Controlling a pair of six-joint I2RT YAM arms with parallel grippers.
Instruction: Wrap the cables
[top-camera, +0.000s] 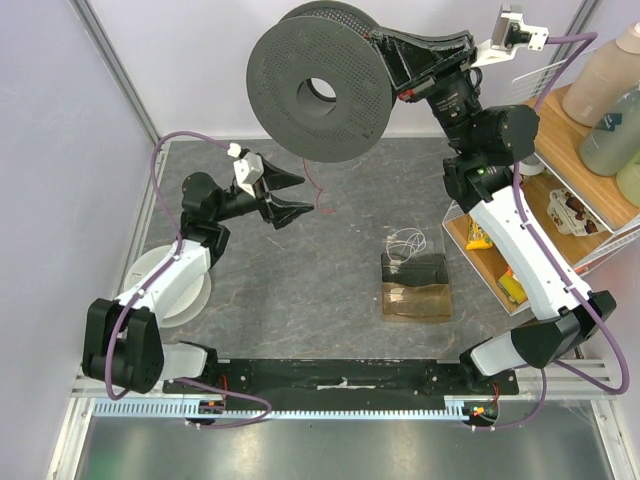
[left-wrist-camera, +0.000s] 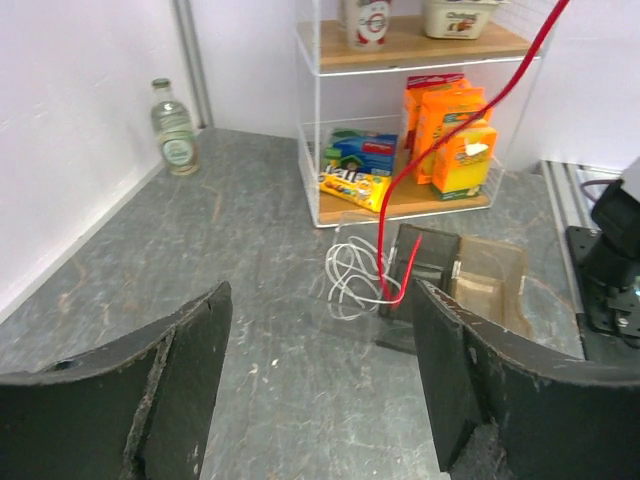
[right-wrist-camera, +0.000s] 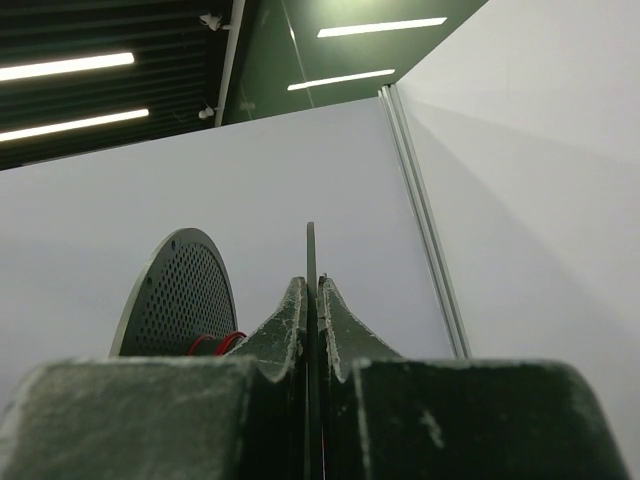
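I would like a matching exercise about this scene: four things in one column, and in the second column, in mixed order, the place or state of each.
Column 1
1. spool
2. left claw
3. red wire
4. glass bottle

Column 2
A. stands by the wall
B. held in the air by the right claw
C. open, gripping nothing
D. hangs down from the spool

Pairs: 1-B, 2-C, 3-D, 4-A

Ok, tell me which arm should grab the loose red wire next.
Left: the left gripper is open beside the hanging red wire; the right gripper is shut on the spool.
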